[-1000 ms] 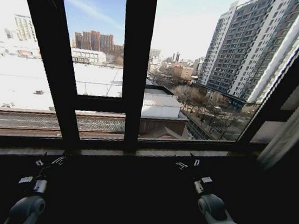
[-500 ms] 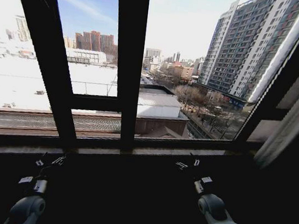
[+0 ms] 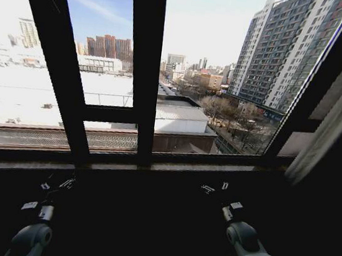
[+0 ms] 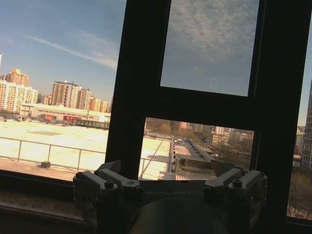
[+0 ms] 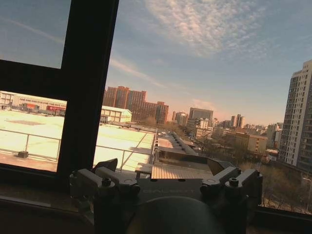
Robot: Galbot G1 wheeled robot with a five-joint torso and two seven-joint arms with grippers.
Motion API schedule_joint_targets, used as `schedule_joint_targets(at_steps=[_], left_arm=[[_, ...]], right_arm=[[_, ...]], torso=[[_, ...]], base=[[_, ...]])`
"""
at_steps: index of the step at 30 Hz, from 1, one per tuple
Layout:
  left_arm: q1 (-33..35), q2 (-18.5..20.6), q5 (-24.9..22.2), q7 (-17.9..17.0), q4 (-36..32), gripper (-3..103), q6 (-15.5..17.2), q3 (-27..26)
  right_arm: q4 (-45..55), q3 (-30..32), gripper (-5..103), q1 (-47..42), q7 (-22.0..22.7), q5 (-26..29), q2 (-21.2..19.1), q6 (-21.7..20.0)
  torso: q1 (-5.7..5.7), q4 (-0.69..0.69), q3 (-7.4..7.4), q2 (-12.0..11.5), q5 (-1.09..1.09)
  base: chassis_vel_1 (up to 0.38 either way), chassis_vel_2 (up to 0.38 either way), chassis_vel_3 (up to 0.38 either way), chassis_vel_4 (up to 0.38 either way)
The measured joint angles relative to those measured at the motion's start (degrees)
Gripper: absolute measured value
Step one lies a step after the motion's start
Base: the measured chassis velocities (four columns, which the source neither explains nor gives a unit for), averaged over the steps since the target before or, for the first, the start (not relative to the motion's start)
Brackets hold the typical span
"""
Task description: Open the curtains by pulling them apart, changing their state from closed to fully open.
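Both tools low and parked, view shifted, curtain [image 3: 326,131] perhaps nearer centre.

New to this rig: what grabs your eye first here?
The black window frame with the bright city behind it fills the head view. A pale curtain is bunched at the far right. Below the sill, the left claw and right claw sit low and open, holding nothing.

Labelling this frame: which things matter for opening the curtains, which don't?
Job: curtain, bunched at the window's right edge; left gripper and right gripper, both open, low below the sill.
Not job: black window frame; sill.
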Motion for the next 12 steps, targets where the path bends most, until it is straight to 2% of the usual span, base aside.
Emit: schedule_joint_targets(at_steps=[8, 12], left_arm=[[0.01, 0.00, 0.00, -0.01, 0.00, 100, 0.00, 0.00], [0.03, 0.00, 0.00, -0.02, 0.00, 100, 0.00, -0.01]], right_arm=[[0.01, 0.00, 100, 0.00, 0.00, 0.00, 0.00, 0.00], [0.00, 0.00, 100, -0.01, 0.00, 0.00, 0.00, 0.00]], torso=[[-0.01, 0.01, -0.01, 0.01, -0.01], [-0.07, 0.01, -0.03, 0.06, -0.01]], base=[[0.308, -0.320, -0.302, 0.324], [0.242, -0.276, -0.272, 0.253]])
